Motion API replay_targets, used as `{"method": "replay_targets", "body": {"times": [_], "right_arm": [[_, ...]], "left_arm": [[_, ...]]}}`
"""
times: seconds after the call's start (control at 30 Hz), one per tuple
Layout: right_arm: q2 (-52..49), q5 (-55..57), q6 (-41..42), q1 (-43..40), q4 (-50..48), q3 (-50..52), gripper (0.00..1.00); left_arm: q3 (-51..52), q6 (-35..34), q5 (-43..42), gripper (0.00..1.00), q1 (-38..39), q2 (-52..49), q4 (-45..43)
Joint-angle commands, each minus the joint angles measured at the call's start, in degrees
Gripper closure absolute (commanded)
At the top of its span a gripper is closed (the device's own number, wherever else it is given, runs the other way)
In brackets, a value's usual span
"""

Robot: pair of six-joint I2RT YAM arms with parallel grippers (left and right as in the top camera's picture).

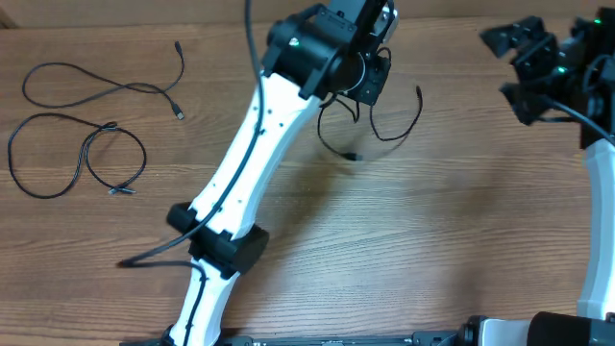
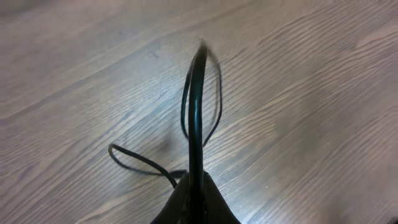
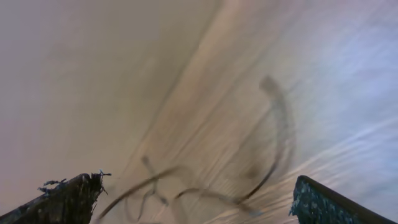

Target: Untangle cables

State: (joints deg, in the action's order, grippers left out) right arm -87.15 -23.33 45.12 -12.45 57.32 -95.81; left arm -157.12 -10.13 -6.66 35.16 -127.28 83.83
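Several thin black cables lie on the wooden table. My left gripper is at the top centre, shut on one cable that dangles in loops, its plug end near the wood. In the left wrist view that cable runs straight up from the shut left gripper, and a loop trails to the left. Two other cables rest separately at the far left. My right gripper hovers open at the top right; its view shows the blurred held cable ahead of the open right gripper.
The white left arm crosses the table diagonally from the bottom left. Its thick black supply cable sticks out near the elbow. The right arm's white link stands along the right edge.
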Motion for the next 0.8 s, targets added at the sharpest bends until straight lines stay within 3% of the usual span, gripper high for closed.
{"method": "replay_targets", "body": {"times": [0.0, 0.37, 0.77], "right_arm": [[1.11, 4.04, -0.68, -3.04, 2.19, -0.96, 0.0], [1.09, 11.32, -0.66, -4.39, 9.86, -0.9, 0.0], [1.09, 11.34, -0.68, -4.39, 9.88, -0.9, 0.0]], "left_arm": [[-1.66, -2.47, -0.42, 0.96, -0.2, 8.44, 1.03], [-1.64, -21.29, -0.26, 0.96, -14.47, 16.74, 12.96], [-1.6, -24.74, -4.94, 0.96, -26.34, 18.29, 12.98]]}}
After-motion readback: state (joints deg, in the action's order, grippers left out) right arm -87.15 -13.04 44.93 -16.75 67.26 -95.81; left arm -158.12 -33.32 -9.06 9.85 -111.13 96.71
